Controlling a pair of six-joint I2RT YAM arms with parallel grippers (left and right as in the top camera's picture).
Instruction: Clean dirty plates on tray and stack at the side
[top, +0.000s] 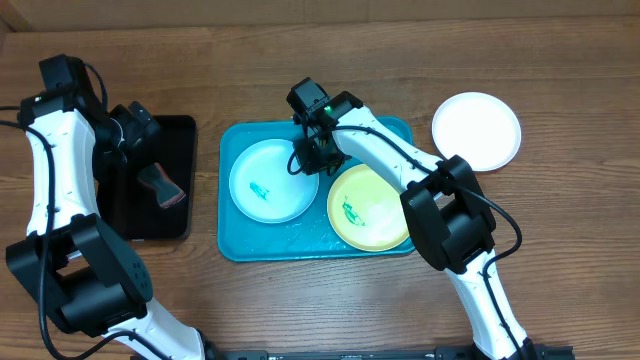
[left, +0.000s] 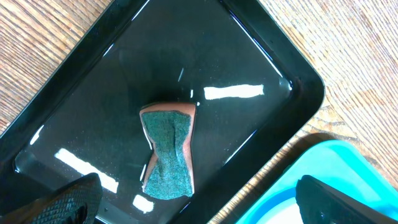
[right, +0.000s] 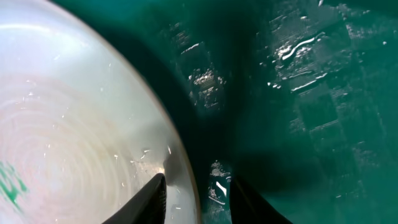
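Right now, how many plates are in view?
3: light cyan plate on the tray, left half; yellow-green plate, right half; white plate on the table right of the tray. None looks hidden.

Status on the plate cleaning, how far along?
Done: white plate sits off the tray on the table and looks clean.
In hand: right claw straddles the cyan plate rim; grip unclear. Left claw is open over the sponge lying in the black tray.
Left: cyan plate and yellow-green plate are both on the tray with green smears; nothing stacked yet.
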